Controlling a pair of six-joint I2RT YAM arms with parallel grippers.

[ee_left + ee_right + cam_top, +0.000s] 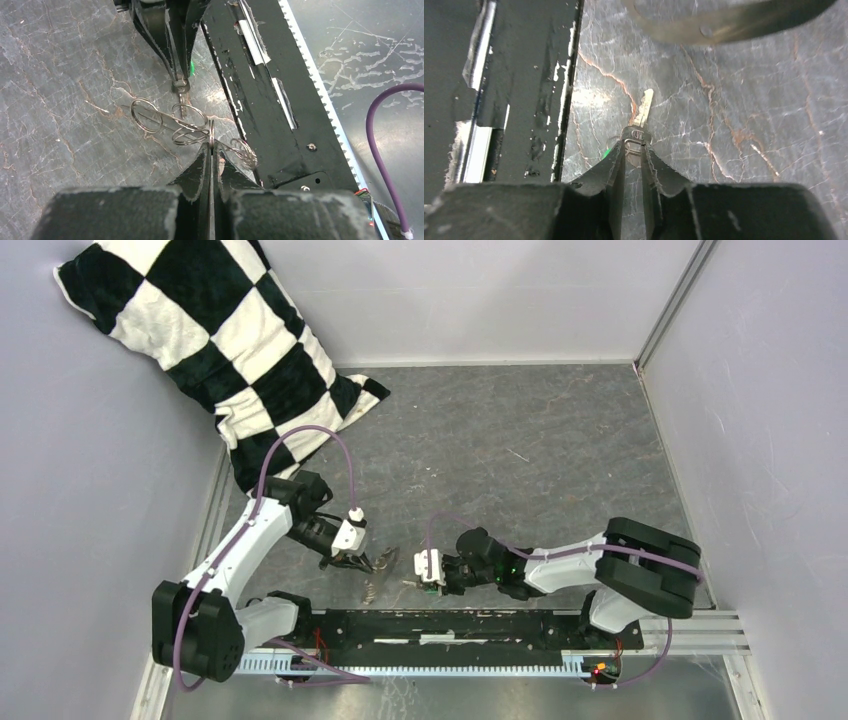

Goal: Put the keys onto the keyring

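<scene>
Seen from above, my left gripper [355, 562] and my right gripper [424, 578] face each other close to the table's [540, 440] near edge, a little left of its middle. They sit just beyond the black rail [450, 625] that runs along that edge. The keyring [384, 560] sits at my left fingertips, between the two grippers. A black-and-white checked cushion [200, 340] leans in the far left corner.

From my left wrist, my fingers [200, 167] are pressed together on the rim of one silvery loop of the keyring [211, 132]. Its other loops fan out low over the table beyond. Opposite, my right gripper's dark fingers [165, 40] reach down with the key [181, 89] at their tips, its blade over the nearest loops and a green speck beside it.

From my right wrist, my fingertips [619, 160] are opening around the key's head, a slim gap between them. The blade points away over the table beside the rail, and green shows at my left finger.
</scene>
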